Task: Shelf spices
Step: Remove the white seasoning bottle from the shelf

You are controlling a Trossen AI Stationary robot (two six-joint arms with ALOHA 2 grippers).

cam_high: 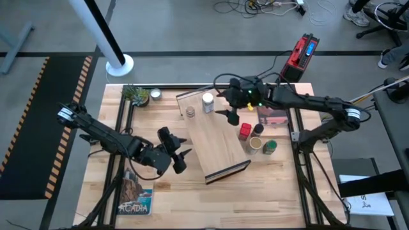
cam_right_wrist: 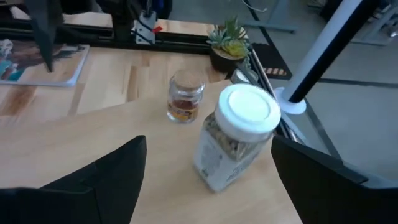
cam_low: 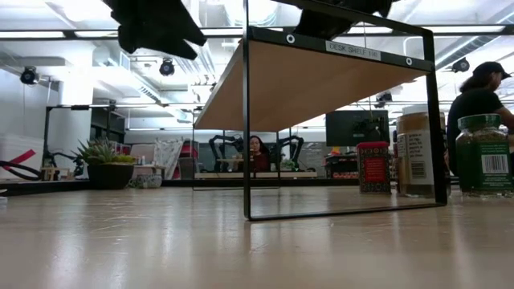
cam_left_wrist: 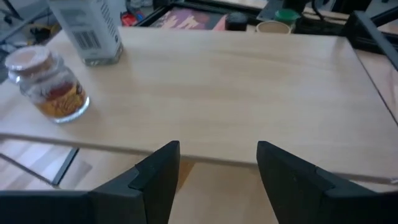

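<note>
Right gripper is hovering with fingers apart at upper centre of the high view, just right of the white-capped jar and small brown jar already standing on the shelf. Four spices are waiting off its right edge: red tin, black-lidded, tan-lidded, green-lidded. Most of the board is lying bare. Left gripper, open too, is waiting beside its left edge.

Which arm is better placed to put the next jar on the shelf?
Probably the right: its gripper hangs open near the red tin beside the shelf. The left gripper is across the shelf.
</note>
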